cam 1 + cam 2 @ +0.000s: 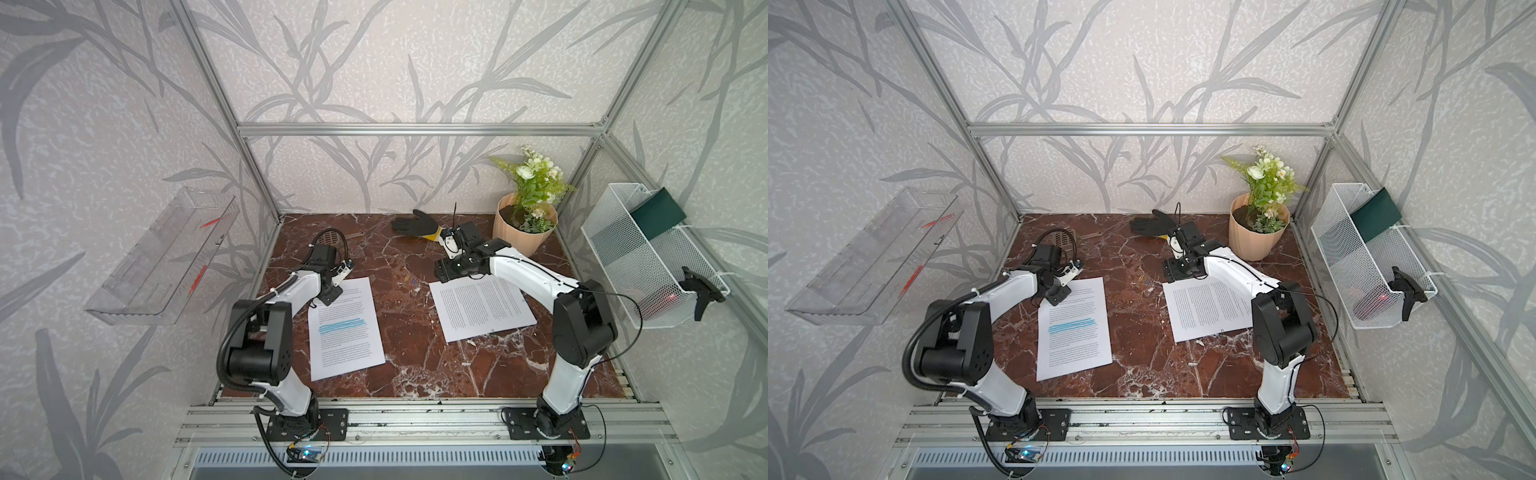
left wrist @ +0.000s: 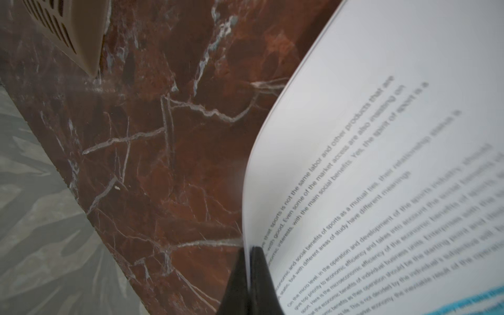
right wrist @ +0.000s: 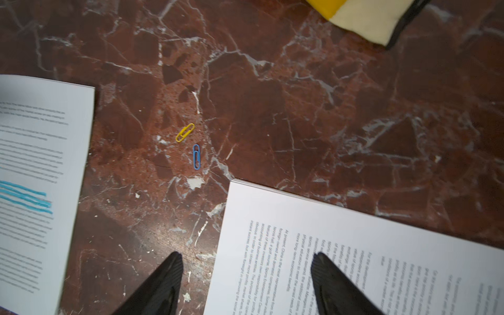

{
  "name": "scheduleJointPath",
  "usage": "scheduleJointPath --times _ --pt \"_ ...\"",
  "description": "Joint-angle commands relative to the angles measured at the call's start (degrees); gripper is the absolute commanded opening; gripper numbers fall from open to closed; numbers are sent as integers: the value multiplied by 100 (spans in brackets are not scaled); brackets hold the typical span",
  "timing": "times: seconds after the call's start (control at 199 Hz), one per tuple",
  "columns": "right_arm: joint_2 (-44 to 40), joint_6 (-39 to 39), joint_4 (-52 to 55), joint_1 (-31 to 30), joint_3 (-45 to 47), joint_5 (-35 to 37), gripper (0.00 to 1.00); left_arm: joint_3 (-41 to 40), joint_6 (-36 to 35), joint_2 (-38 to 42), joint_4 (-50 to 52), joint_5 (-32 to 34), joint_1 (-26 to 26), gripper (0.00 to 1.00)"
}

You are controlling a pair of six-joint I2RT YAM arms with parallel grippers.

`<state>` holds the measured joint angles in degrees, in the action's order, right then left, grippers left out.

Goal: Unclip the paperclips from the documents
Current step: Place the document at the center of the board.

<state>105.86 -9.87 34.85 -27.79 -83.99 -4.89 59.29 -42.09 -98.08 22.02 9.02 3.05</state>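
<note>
Both top views: my left hand (image 1: 331,296) sits on the 11 o'clock corner of the white printed stack with blue highlighted lines (image 1: 347,332) and covers it, so I can't read the grip from up here. That stack lies at 8 o'clock on the red-brown marble bench (image 1: 415,374), long axis about 12-to-6. The plain white printed stack (image 1: 478,309) lies at 3 o'clock, long axis nearer 9-to-3, and my right arm hides its 2 o'clock corner. My right hand (image 1: 441,272) hangs at its 11 o'clock corner. Between the stacks, toward 12, the yellow wire paperclip (image 1: 405,279) and the blue wire paperclip (image 1: 414,283) are specks too small to give a heading.

Left wrist: the left hand is clamped on the highlighted stack's edge. The paper bows up off the bench, the print is blurred, and the frame cuts off the fingers. A beige perforated grille (image 2: 62,32) is cropped at the frame's edge.

Right wrist: the right hand's black ribbed fingers (image 3: 174,272) stand wide apart, gripping nothing. One is over bare bench, the other over the plain stack, and I can't tell if either touches. Both clips lie flat on bare bench, apart from each other and from both stacks. The blue one's long axis runs roughly along the highlighted stack's nearest edge, and the yellow one slants across that line.
</note>
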Motion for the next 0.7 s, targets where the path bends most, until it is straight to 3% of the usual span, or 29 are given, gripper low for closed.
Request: scheduleJointPath --times 0.0,0.035,0.135,0.176,0.246,0.361,0.486,0.547,0.612,0.697 --pt "179 -406 1031 6 -313 433 77 545 -675 -498 -747 565 -119 0" --pt "248 -432 1250 2 -416 465 77 696 -735 -668 -774 700 -130 1" --pt "316 -437 1583 3 -581 547 78 865 -870 -887 -1118 980 -138 19" --pt "275 -461 1628 2 -590 618 78 918 -856 -931 -1234 1048 -138 39" --pt "187 -619 1720 44 -600 763 78 1048 -676 -1001 -1479 1330 -140 54" --pt "173 -1302 2164 218 -716 992 79 1292 -588 -1076 -1632 1937 -129 62" --pt "244 -1525 2807 359 -924 1118 80 1356 -749 -970 -2085 2614 -96 83" --pt "99 -1664 2904 394 -824 1305 81 1559 -638 -871 -2064 2959 -48 88" --pt "-155 -1873 2844 470 -557 1423 81 2058 -102 -739 -1365 3015 85 93" --pt "-560 -2208 2618 621 -96 1438 81 3323 1669 -668 533 2266 377 96"
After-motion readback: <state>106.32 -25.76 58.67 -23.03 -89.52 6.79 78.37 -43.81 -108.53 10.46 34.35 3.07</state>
